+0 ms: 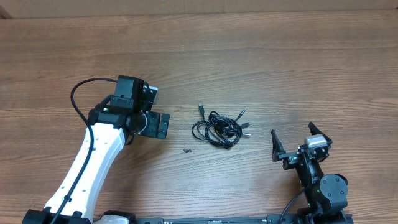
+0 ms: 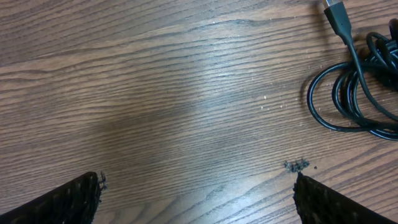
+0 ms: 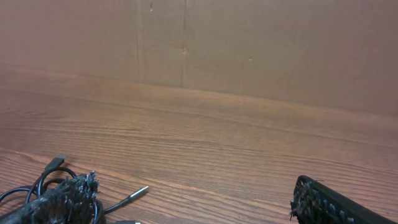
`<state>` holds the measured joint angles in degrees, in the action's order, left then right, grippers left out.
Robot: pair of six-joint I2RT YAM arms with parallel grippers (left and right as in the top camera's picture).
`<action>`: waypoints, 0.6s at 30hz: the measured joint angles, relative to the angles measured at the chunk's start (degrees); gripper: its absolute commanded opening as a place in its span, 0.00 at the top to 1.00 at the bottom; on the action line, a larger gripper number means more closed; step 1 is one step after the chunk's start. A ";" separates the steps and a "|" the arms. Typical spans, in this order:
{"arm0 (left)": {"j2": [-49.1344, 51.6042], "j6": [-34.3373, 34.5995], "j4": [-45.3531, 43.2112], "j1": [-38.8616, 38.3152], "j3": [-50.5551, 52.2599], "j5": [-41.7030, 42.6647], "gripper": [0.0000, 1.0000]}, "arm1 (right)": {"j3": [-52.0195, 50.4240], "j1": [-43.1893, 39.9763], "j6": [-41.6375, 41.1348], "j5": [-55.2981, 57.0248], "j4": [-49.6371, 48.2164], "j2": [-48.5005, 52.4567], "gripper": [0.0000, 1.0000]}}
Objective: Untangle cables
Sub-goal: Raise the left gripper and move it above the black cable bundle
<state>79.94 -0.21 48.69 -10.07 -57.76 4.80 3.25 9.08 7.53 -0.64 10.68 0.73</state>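
Roughly left-to-right: cables (image 1: 217, 129), plugs (image 1: 246, 125) rightward

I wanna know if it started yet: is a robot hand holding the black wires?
No, the cables lie tangled on the table between the left gripper and the right gripper, both open and apart from them.
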 measured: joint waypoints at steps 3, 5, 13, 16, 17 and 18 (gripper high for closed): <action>0.00 0.00 0.02 0.00 0.00 0.00 0.00 | 0.00 0.00 0.02 0.00 0.00 0.00 0.00; 0.00 0.00 0.02 0.00 0.00 0.00 0.01 | 0.00 0.00 0.00 0.00 0.00 0.00 0.00; 0.00 0.00 0.02 0.00 0.00 0.17 0.01 | 0.00 0.00 -0.02 0.00 0.02 0.00 0.00; 0.00 0.00 0.02 0.00 0.00 0.52 0.00 | 0.00 0.00 0.02 0.00 0.02 0.00 0.00; 0.00 0.00 0.00 0.00 0.00 0.70 0.00 | 0.00 0.00 0.00 -0.02 0.00 0.00 0.00; 0.00 0.00 0.02 0.00 0.00 0.85 0.00 | 0.00 0.00 0.00 0.00 0.00 0.00 0.00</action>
<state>79.94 -0.21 48.71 -10.07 -57.76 5.65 3.25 9.08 7.53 -0.64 10.68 0.73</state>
